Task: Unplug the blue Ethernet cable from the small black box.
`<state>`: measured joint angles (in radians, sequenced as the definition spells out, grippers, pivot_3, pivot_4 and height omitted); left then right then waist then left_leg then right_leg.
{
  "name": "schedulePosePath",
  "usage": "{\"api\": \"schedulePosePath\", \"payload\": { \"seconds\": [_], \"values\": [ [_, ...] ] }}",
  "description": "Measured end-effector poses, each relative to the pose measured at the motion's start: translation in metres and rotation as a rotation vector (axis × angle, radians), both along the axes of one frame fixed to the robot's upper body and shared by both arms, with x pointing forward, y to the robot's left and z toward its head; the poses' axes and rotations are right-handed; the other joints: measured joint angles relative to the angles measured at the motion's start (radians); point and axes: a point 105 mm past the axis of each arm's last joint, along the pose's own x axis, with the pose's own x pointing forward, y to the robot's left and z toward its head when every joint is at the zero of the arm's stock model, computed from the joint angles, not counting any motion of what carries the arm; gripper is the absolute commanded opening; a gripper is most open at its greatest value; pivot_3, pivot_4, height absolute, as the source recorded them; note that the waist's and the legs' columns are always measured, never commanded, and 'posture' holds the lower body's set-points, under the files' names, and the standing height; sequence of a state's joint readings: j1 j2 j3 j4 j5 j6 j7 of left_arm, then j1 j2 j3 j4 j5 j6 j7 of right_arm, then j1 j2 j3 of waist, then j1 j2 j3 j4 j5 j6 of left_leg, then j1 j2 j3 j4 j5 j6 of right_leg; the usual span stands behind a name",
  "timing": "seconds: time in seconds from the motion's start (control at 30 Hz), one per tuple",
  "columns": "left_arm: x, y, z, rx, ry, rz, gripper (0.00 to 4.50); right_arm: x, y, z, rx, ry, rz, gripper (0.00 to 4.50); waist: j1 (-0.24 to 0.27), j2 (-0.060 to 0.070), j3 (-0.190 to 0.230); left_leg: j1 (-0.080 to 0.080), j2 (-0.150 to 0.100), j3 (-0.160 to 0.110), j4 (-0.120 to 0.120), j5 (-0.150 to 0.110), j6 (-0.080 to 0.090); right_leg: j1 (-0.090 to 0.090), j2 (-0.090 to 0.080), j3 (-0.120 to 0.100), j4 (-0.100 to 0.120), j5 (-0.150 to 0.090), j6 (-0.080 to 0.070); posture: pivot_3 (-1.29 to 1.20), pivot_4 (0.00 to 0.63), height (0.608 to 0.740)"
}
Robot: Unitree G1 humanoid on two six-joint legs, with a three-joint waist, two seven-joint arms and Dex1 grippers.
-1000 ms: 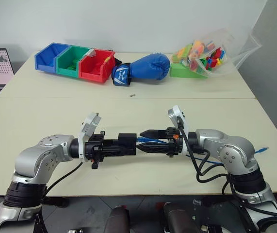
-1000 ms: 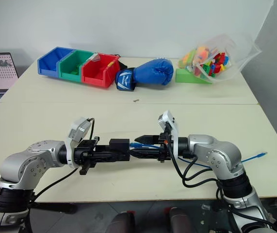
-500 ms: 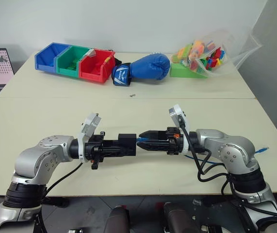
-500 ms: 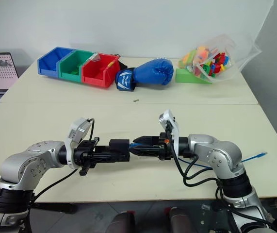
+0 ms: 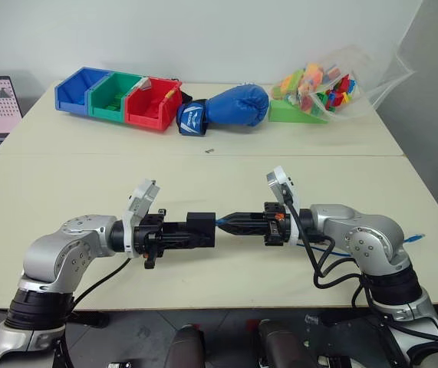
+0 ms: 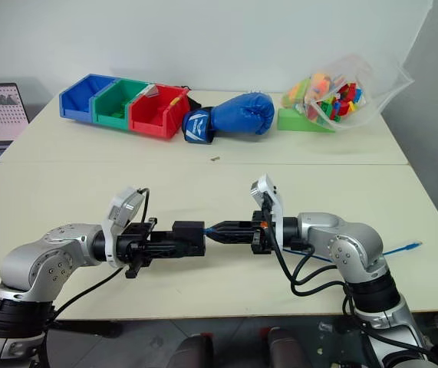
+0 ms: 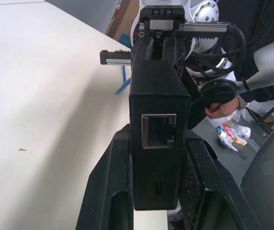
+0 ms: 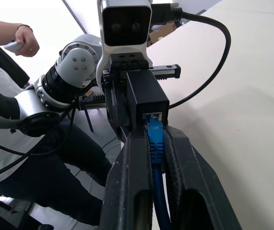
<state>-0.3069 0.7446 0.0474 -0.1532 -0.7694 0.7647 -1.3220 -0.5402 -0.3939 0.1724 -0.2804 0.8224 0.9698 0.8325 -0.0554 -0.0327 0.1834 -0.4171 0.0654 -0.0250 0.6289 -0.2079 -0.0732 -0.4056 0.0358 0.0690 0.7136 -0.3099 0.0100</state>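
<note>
blue Ethernet cable (image 8: 155, 143) within right gripper (image 8: 152, 143)

Bright even indoor light, soft shadows beneath the arms, wrist views perhaps overexposed toward pale backgrounds.

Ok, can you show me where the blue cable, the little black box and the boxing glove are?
blue Ethernet cable (image 8: 155, 139), right wrist view, on its plug at the box.
small black box (image 7: 158, 103), left wrist view, on its top face.
boxing glove (image 5: 238, 105), left eye view, on its padded middle.
</note>
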Motion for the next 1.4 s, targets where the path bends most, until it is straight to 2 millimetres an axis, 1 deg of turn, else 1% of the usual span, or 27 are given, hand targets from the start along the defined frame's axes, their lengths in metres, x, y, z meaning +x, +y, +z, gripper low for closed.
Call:
{"api": "schedulePosePath", "payload": {
  "seconds": [0.17,0.33,0.4,0.47,0.5,0.57,0.63,0.7,0.77,0.87,0.9,0.93,1.0,1.07,1.13,1.2,1.3,1.33,1.37,1.4],
  "values": [
    [-0.003,0.001,-0.003,0.003,0.006,0.0,0.8,-0.001,-0.006,-0.002,-0.026,0.006,0.015,0.06,0.0,0.0,0.0,0.0,0.0,0.0,0.0,0.0,0.0,0.0,0.0,0.0,0.0,0.0,0.0,0.0,0.15,0.74],
    [-0.001,0.009,0.002,-0.014,-0.008,0.04,0.8,0.005,-0.024,-0.013,-0.079,0.042,-0.033,0.06,0.0,0.0,0.0,0.0,0.0,0.0,0.0,0.0,0.0,0.0,0.0,0.0,-0.001,0.0,0.0,0.0,0.15,0.74],
    [0.0,0.014,0.0,-0.02,-0.002,0.074,0.8,0.008,-0.033,-0.014,-0.079,0.049,-0.069,0.06,0.0,0.0,0.0,0.0,0.0,0.0,0.0,0.0,0.0,0.0,0.0,0.0,-0.001,0.0,0.0,0.0,0.15,0.74],
    [0.001,0.02,-0.003,-0.018,0.012,0.112,0.8,0.016,-0.038,-0.015,-0.075,0.036,-0.128,0.06,0.0,0.0,0.0,0.0,0.0,0.0,0.0,0.0,0.0,0.0,0.0,0.0,-0.001,0.0,0.0,0.0,0.15,0.74],
    [0.002,0.022,-0.004,-0.017,0.016,0.131,0.8,0.023,-0.039,-0.015,-0.076,0.012,-0.17,0.06,-0.001,0.0,0.0,0.0,0.0,0.0,-0.001,0.0,0.0,0.0,0.0,0.001,-0.001,0.0,0.0,0.0,0.15,0.74],
    [0.007,0.029,-0.006,-0.02,0.021,0.194,0.8,0.046,-0.042,-0.016,-0.092,-0.084,-0.315,0.06,-0.003,0.0,0.0,0.0,0.001,0.0,-0.001,0.0,0.0,-0.001,0.001,0.001,0.0,0.0,0.0,0.0,0.15,0.74],
    [0.011,0.037,-0.007,-0.021,0.023,0.257,0.8,0.075,-0.045,-0.022,-0.159,-0.205,-0.49,0.06,-0.005,0.0,0.0,0.0,0.001,0.001,-0.001,0.0,0.0,-0.001,0.001,0.001,0.0,0.0,0.0,0.0,0.15,0.74],
    [0.014,0.039,-0.008,-0.024,0.018,0.291,0.8,0.108,-0.053,-0.03,-0.262,-0.337,-0.693,0.06,-0.004,0.0,0.0,0.0,0.001,0.002,-0.001,0.0,0.0,-0.001,0.0,0.001,0.0,0.0,0.0,0.0,0.15,0.74],
    [0.016,0.038,-0.01,-0.032,0.016,0.315,0.8,0.135,-0.062,-0.037,-0.344,-0.416,-0.877,0.06,-0.004,0.0,0.0,0.0,0.0,0.002,-0.001,0.0,0.0,-0.002,0.0,0.002,0.0,0.0,0.0,0.0,0.15,0.74],
    [0.02,0.036,-0.011,-0.039,0.01,0.35,0.8,0.158,-0.07,-0.044,-0.393,-0.433,-1.05,0.06,-0.001,0.0,0.0,-0.001,0.0,0.002,-0.001,0.0,0.0,-0.002,-0.001,0.003,-0.001,0.002,-0.003,0.0,0.15,0.74],
    [0.021,0.035,-0.011,-0.04,0.004,0.357,0.8,0.162,-0.069,-0.046,-0.399,-0.432,-1.076,0.06,-0.001,0.0,0.0,-0.002,-0.001,0.002,-0.001,0.0,0.0,-0.002,-0.002,0.003,-0.001,0.002,-0.004,0.0,0.15,0.74],
    [0.022,0.033,-0.012,-0.041,0.0,0.365,0.8,0.166,-0.067,-0.046,-0.403,-0.434,-1.096,0.76,-0.001,0.0,0.0,-0.002,-0.001,0.002,-0.001,0.0,0.0,-0.002,-0.002,0.003,-0.001,0.003,-0.005,0.0,0.15,0.74],
    [0.024,0.033,-0.012,-0.027,-0.009,0.38,0.8,0.17,-0.067,-0.05,-0.408,-0.422,-1.113,1.08,-0.001,0.0,0.0,-0.002,-0.001,0.002,-0.002,0.0,0.0,-0.002,-0.002,0.003,-0.001,0.003,-0.005,0.0,0.15,0.74],
    [0.026,0.034,-0.012,-0.011,-0.032,0.401,0.8,0.171,-0.069,-0.056,-0.413,-0.401,-1.118,1.66,-0.001,0.0,0.0,-0.002,-0.001,0.002,-0.002,0.0,0.0,-0.002,-0.002,0.002,-0.001,0.003,-0.005,0.0,0.15,0.74],
    [0.031,0.035,-0.014,0.0,-0.055,0.438,0.8,0.17,-0.07,-0.056,-0.405,-0.394,-1.11,2.04,-0.001,0.001,0.001,-0.001,-0.001,0.002,-0.002,0.0,0.0,-0.002,-0.002,0.002,0.0,0.003,-0.005,0.0,0.15,0.74],
    [0.039,0.034,-0.014,0.006,-0.08,0.485,0.8,0.165,-0.068,-0.049,-0.378,-0.406,-1.083,2.52,-0.001,0.001,0.001,-0.001,-0.001,0.002,-0.002,0.0,0.0,-0.002,-0.002,0.002,0.0,0.003,-0.005,0.0,0.15,0.74],
    [0.059,0.037,-0.012,0.015,-0.145,0.593,0.8,0.153,-0.067,-0.035,-0.336,-0.443,-1.036,3.21,0.005,0.001,0.001,-0.001,-0.001,0.001,-0.001,0.0,0.0,-0.002,-0.002,0.002,0.0,0.002,-0.003,0.0,0.15,0.74],
    [0.071,0.041,-0.011,0.023,-0.185,0.665,0.8,0.146,-0.067,-0.027,-0.317,-0.463,-1.004,3.49,0.006,0.001,0.001,-0.002,-0.001,0.001,-0.001,0.0,0.0,-0.002,-0.002,0.002,0.0,0.002,-0.003,0.0,0.15,0.74],
    [0.078,0.044,-0.01,0.031,-0.211,0.709,0.8,0.142,-0.066,-0.021,-0.306,-0.476,-0.975,3.69,0.007,0.001,0.001,-0.002,-0.001,0.001,-0.001,0.0,0.0,-0.002,-0.002,0.002,0.0,0.002,-0.003,0.0,0.15,0.74],
    [0.09,0.049,-0.009,0.045,-0.252,0.78,0.8,0.132,-0.064,-0.015,-0.292,-0.486,-0.914,3.95,0.009,0.001,0.001,-0.001,-0.001,0.002,-0.001,0.0,0.0,-0.002,-0.002,0.001,0.0,0.002,-0.002,0.0,0.15,0.74]
  ]
}}
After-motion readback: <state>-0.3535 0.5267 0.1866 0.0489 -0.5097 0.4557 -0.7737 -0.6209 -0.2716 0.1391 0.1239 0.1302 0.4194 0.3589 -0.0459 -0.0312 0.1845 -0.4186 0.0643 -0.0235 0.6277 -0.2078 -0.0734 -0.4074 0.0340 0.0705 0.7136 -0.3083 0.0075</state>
